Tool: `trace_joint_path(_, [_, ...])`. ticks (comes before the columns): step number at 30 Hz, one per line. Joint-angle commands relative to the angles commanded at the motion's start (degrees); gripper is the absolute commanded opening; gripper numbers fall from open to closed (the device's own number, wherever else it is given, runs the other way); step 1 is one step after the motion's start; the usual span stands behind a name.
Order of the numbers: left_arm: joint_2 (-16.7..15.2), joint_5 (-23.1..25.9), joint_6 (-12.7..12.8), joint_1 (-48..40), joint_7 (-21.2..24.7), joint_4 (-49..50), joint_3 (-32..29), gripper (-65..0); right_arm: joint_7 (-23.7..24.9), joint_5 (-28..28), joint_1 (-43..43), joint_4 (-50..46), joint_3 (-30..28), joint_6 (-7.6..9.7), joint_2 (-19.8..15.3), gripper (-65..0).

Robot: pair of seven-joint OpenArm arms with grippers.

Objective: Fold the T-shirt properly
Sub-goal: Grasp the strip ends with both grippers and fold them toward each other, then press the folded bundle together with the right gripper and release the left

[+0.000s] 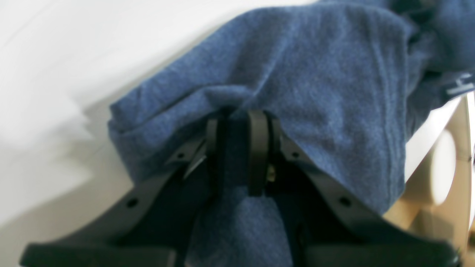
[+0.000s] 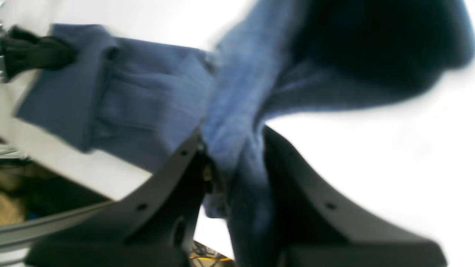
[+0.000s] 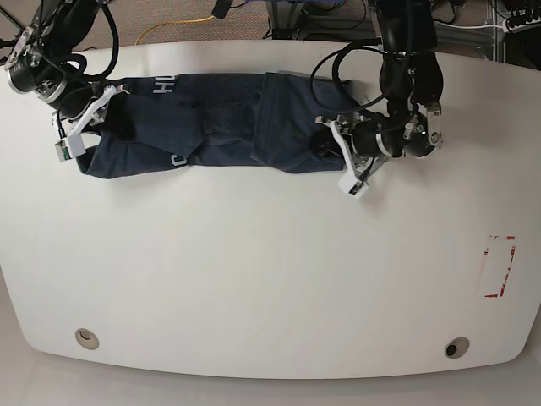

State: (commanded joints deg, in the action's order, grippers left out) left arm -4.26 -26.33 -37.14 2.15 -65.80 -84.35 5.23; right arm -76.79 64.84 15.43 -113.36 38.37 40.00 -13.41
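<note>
Slate-blue heathered cloth fills most of both wrist views: the T-shirt (image 3: pixel 211 123) lies stretched in a rumpled band across the upper part of the white surface (image 3: pixel 254 271) in the base view, running from upper left to just right of centre. White lettering (image 3: pixel 162 85) shows on its upper left edge, and a second bit of print peeks out along the lower edge. The right gripper (image 2: pixel 232 148), at the upper left of the base view, has its fingers (image 2: pixel 174 163) clamped on a bunched fold of the shirt, the cloth passing between them and hanging down below. The left gripper (image 1: pixel 241 122), right of centre in the base view, is likewise pinched onto the shirt's right end; its fingers (image 1: pixel 258 148) sit close together with fabric caught between them and draped over the tips. In the left wrist view a stitched seam (image 1: pixel 386 122) runs down the cloth at right. Red tape marks (image 3: pixel 499 266) sit near the right edge of the surface, and two round fittings (image 3: pixel 84 338) lie near its lower corners. A yellow cable (image 3: pixel 173 23) lies on the floor at the top.
</note>
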Motion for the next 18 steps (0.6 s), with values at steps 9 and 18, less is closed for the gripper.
trace_joint_path(9, [-2.5, 3.4, 0.1, -1.0, 0.8, 0.2, -1.3, -56.4, 0.0, 7.6, 0.0, 0.0, -8.7, -2.95, 5.1, -65.0])
trace_joint_path(18, [-2.5, 3.1, 0.1, -1.1, 0.8, 1.1, -1.3, -56.4, 0.1, 7.6, 0.0, 0.0, -13.8, -3.56, 10.7, -65.0])
